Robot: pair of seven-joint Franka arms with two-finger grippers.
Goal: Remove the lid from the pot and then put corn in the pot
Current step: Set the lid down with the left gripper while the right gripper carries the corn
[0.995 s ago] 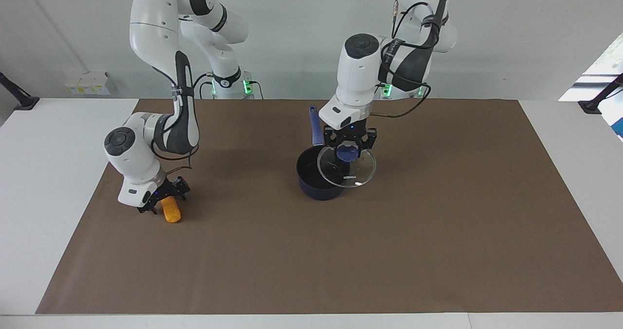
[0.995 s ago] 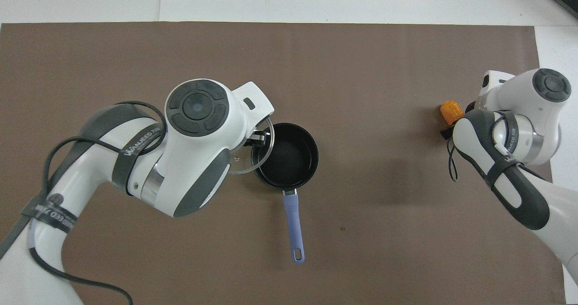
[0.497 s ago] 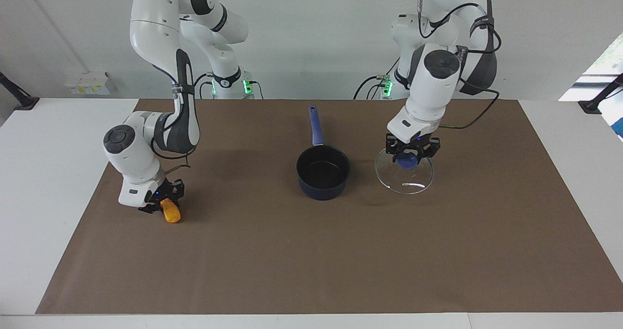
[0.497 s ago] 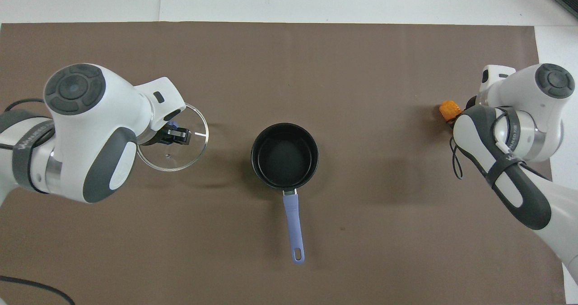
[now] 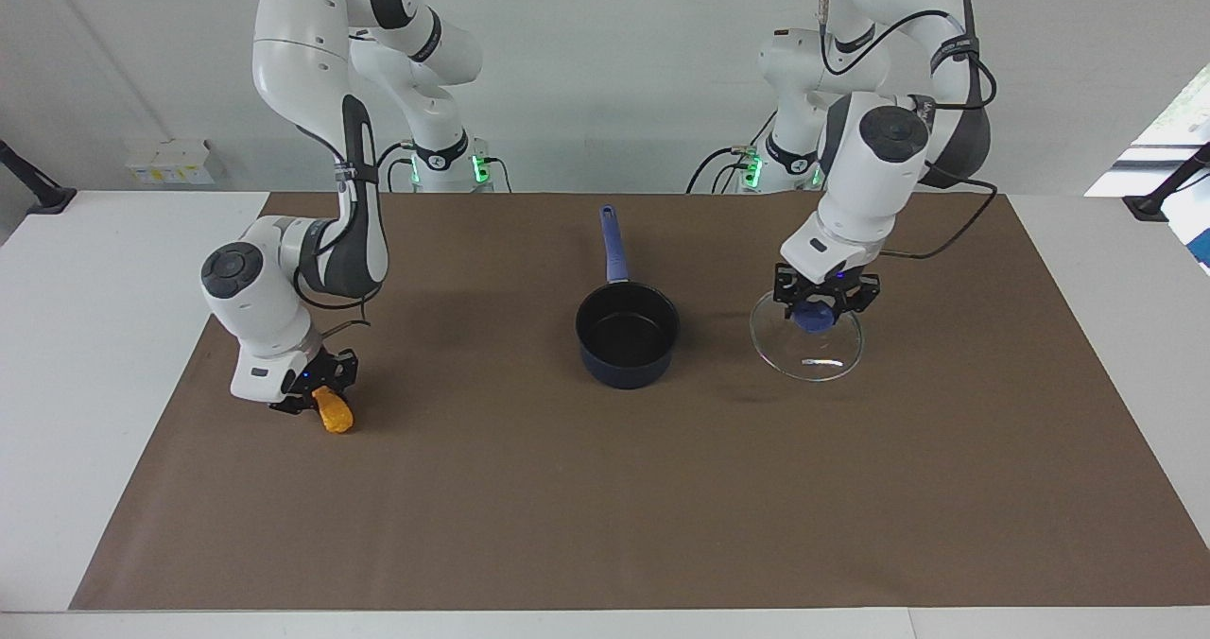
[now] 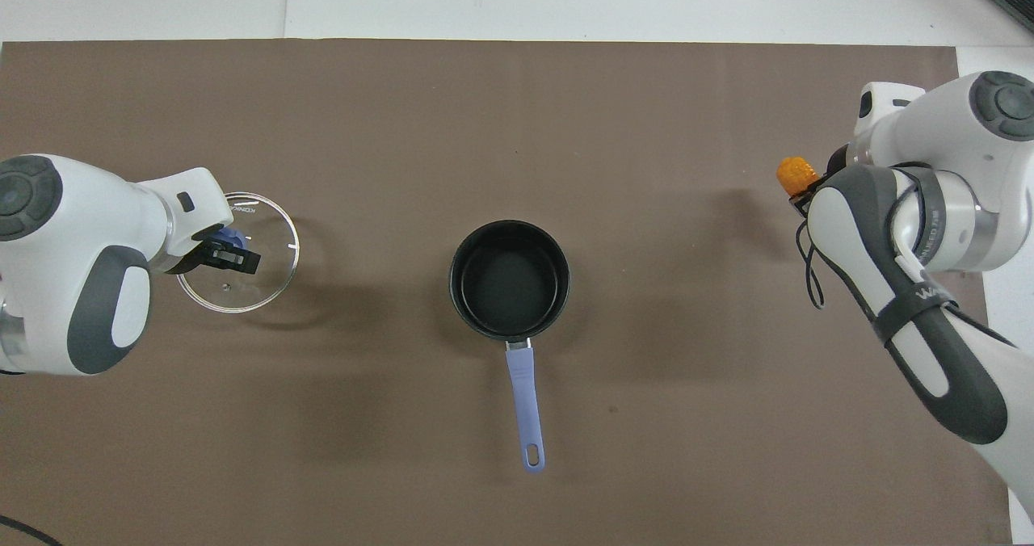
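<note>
While the left hand (image 5: 821, 306) clamps the lid (image 5: 806, 344) by its knob beside the uncovered pot (image 5: 627, 335), the right hand (image 5: 319, 395) grips the corn (image 5: 334, 411) (low over the table (image 5: 605, 488)).

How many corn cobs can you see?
1. The corn is in the right gripper at the right arm's end of the brown mat, well apart from the pot. No other cob shows.

Only "WANJEED" reads, faintly, on the right arm's strap (image 6: 929, 291).
</note>
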